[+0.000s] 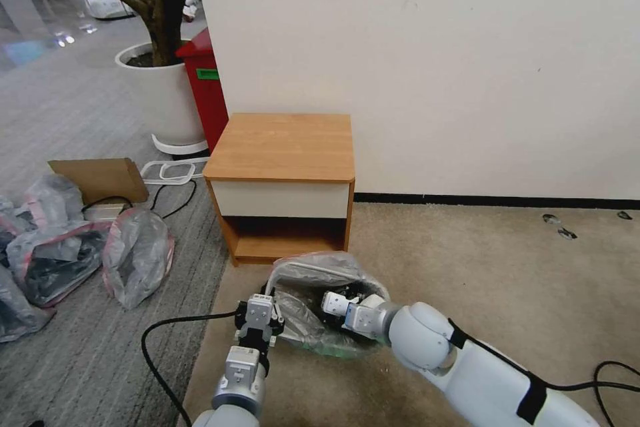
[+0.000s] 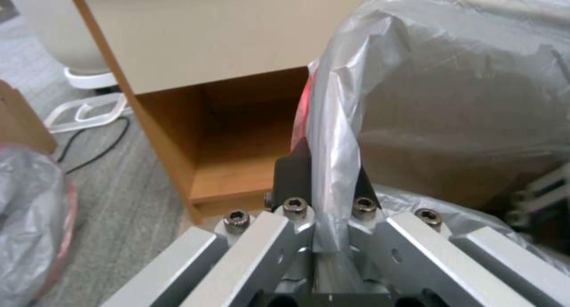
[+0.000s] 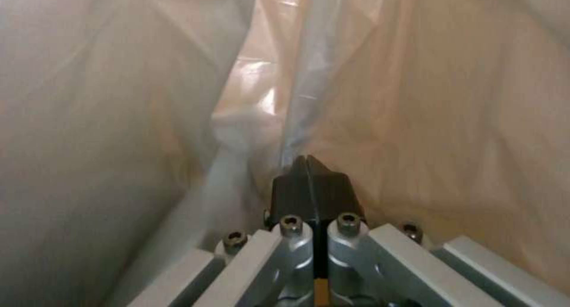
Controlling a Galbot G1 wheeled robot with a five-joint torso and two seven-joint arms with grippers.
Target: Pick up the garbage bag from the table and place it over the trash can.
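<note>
Your left gripper (image 1: 259, 307) sits low in front of the table (image 1: 283, 147), at the left edge of the trash can (image 1: 303, 267), and its black fingers (image 2: 292, 175) are pinched together on a gathered fold of the garbage bag (image 1: 313, 280); from the left wrist you can see the grey film with its pinkish-red rim running up out of the closed tips and over the can's near corner. Your right gripper (image 1: 331, 303) reaches in from the right, down inside the mouth of the can, and its fingers (image 3: 311, 182) are pressed flat against each other with a thin strand of the plastic rising from their tips, so you can read it as clamped on the bag too (the film is so thin there that the hold is only just visible). The bag itself is no longer on the table top: you'll find it draped over and into the can, which stands on the beige carpet just before the table's open lower shelf, its crinkled plastic billowing above the rim at the back and lining the inside. To your left, well apart on the grey carpet, lie the stuffed bags (image 1: 137, 257) and a cardboard box (image 1: 100, 177).
</note>
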